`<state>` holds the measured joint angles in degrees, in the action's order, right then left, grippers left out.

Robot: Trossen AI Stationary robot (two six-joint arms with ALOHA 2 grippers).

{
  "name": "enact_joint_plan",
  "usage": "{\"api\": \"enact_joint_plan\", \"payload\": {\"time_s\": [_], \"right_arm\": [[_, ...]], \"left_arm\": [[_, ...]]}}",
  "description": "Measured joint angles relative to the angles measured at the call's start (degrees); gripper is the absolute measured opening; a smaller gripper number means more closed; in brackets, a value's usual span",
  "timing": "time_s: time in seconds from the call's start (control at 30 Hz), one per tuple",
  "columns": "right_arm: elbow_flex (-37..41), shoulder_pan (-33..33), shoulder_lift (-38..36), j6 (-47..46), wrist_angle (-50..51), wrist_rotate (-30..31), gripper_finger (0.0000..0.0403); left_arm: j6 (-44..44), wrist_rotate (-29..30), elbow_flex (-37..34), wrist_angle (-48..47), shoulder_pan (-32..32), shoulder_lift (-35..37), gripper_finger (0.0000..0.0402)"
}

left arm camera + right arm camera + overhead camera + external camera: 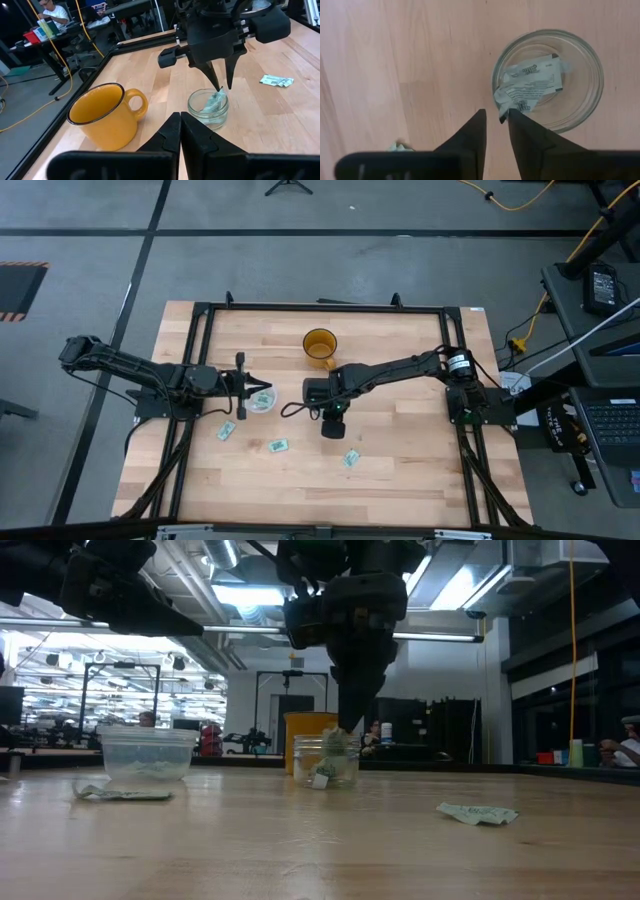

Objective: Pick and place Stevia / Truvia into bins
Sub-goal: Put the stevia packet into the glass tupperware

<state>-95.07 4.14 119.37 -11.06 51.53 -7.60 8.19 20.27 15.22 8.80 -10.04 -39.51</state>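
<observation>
My right gripper (496,116) hangs fingers-down over the near rim of a small round cup (580,100), slightly open. One white and green sachet (532,82) leans inside that cup, with a corner over the rim by my fingertip. The left wrist view shows the same cup (208,107) under the right gripper (222,80). My left gripper (180,132) is shut and level, and waits beside the shallow clear cup (262,401), which holds sachets. Three more sachets lie flat on the table (226,430) (278,445) (350,459). My right gripper stands above the sachet's lower corner (504,106), which pokes over the cup's rim right at one fingertip (512,116). I cannot tell whether that finger touches the paper. The sachet rests in the cup, not lifted.
An amber mug with a handle (320,343) stands just beyond the small cup, toward the far edge. A black frame (300,308) rings the wooden table. In the low view the clear cup (148,755) and two loose sachets (120,793) (478,812) show on the near boards.
</observation>
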Motion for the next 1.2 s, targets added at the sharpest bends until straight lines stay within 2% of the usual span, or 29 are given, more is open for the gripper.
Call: {"api": "enact_joint_plan", "payload": {"time_s": [0.53,0.67,0.83,0.93,1.2], "right_arm": [[0.0,-2.6,0.0,1.6,-1.9,0.6,0.0085],[-0.6,-2.9,-0.1,4.2,1.7,0.9,0.0083],[-2.6,-2.0,-1.1,4.2,8.7,8.9,0.0063],[-2.5,-0.9,-3.2,4.1,8.7,12.9,0.0046],[-2.1,2.8,-7.7,2.4,7.4,14.0,0.0005]], "left_arm": [[-0.1,0.0,0.0,0.0,0.0,0.0,0.0006],[-0.1,0.0,0.0,0.0,0.0,0.0,0.0005],[0.0,0.0,0.0,0.0,0.0,0.0,0.0004],[0.0,0.0,0.0,0.0,0.0,0.0,0.0004],[0.1,0.0,0.0,0.0,0.0,0.0,0.0004]]}}
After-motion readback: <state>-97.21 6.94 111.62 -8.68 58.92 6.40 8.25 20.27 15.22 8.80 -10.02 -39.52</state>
